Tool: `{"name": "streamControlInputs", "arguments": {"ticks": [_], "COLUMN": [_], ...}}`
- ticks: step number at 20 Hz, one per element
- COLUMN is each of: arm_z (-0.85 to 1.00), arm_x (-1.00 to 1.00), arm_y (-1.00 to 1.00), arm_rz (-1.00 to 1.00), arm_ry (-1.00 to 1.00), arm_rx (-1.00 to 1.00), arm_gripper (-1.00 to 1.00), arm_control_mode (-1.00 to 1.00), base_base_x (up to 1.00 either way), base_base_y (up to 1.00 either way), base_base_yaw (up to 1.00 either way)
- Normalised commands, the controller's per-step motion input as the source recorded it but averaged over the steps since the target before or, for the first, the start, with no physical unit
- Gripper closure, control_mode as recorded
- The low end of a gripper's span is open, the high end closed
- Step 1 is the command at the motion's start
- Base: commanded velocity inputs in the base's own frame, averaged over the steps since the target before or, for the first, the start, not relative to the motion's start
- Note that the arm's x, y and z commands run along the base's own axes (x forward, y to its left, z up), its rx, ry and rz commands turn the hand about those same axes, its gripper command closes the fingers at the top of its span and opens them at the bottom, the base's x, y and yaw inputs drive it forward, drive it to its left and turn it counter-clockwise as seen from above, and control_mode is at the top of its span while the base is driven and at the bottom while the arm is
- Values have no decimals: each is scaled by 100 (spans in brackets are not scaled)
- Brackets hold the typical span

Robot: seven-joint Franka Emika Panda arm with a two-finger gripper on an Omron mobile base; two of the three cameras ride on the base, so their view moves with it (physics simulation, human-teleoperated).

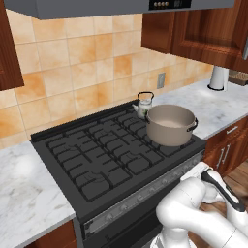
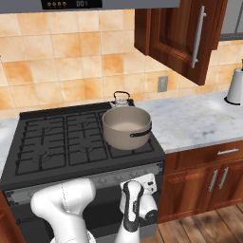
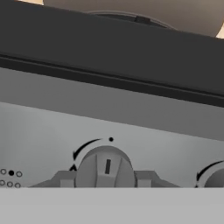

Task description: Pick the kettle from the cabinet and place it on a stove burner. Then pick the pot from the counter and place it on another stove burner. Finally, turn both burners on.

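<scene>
The black range [image 1: 97, 160] sits between marble bench [image 2: 199, 121] runs. The pot [image 1: 170, 124] stands on its front right burner, the kettle [image 1: 144, 105] just behind. The fingers [image 3: 105, 179] flank a silver knob [image 3: 105, 168], closed against its sides.

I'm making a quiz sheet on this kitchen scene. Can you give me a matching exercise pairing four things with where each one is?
Things:
1. pot
2. kettle
3. paper-towel roll
4. end effector

Places:
A. on the counter, far right
B. at a stove knob on the range's front panel
C. on the front right burner
D. on the back right burner, behind the pot

Pairs: 1-C, 2-D, 3-A, 4-B
</scene>
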Motion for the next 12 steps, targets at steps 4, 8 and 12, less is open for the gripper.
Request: {"name": "streamControlInputs", "arguments": {"ticks": [4, 8, 12], "arm_z": [0, 0, 0], "arm_x": [0, 0, 0], "arm_y": [0, 0, 0], "arm_rz": [4, 5, 6], "arm_ry": [-5, -6, -7], "arm_rx": [-15, -16, -18], "arm_gripper": [100, 100, 100], "arm_control_mode": [-100, -100, -100], "base_base_x": [0, 0, 0], "base_base_y": [0, 0, 0], "base_base_yaw": [0, 0, 0]}}
